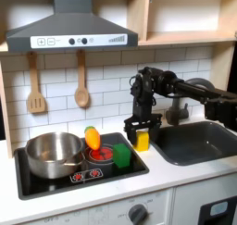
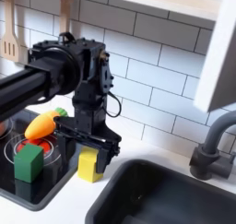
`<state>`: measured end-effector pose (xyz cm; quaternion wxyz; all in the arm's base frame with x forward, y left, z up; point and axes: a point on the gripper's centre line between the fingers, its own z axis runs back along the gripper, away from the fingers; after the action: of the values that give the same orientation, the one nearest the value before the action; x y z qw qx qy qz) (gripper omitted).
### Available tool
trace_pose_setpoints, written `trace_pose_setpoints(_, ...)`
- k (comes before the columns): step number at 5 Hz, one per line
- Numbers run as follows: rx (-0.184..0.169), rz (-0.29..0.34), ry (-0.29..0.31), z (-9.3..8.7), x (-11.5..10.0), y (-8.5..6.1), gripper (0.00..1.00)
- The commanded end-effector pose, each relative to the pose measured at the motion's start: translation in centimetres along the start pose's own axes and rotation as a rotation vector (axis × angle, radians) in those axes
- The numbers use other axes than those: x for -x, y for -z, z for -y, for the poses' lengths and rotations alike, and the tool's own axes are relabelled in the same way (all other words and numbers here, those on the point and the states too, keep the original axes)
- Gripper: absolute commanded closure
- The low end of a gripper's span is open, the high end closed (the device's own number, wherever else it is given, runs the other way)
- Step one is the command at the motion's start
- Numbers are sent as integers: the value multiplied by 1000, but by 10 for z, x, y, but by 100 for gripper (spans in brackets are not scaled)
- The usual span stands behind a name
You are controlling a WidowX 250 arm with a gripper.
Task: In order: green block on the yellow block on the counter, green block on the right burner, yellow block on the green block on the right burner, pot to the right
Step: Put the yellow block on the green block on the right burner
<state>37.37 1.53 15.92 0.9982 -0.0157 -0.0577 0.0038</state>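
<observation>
yellow block (image 2: 89, 163) on bench (image 2: 138, 154) beside hob, gripper (image 2: 89, 141) straddling it, seemingly open; green block (image 2: 29, 161) on right burner (image 2: 41, 150); light, rigid, smooth-faced, best pinched across opposite flat sides near mid-height.

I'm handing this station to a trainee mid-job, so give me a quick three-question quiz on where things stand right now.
1. True or false: the green block sits on a burner with red rings.
2. What is the end effector directly above: A) the pot, B) the yellow block, C) the sink?
3. In the first exterior view, which object stands at the hob's left end?

Key
1. True. The green block rests on the ringed burner beside an orange toy.
2. B. The yellow block stands on the counter between hob and sink.
3. The pot.
</observation>
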Motion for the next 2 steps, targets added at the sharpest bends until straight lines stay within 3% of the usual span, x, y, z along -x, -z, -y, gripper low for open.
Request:
trace_pose_setpoints(1, -14, 4, 1, -1, 0, 5, 0)
trace_pose_setpoints(2, -19, 2, -9, -3, 0, 8, 0)
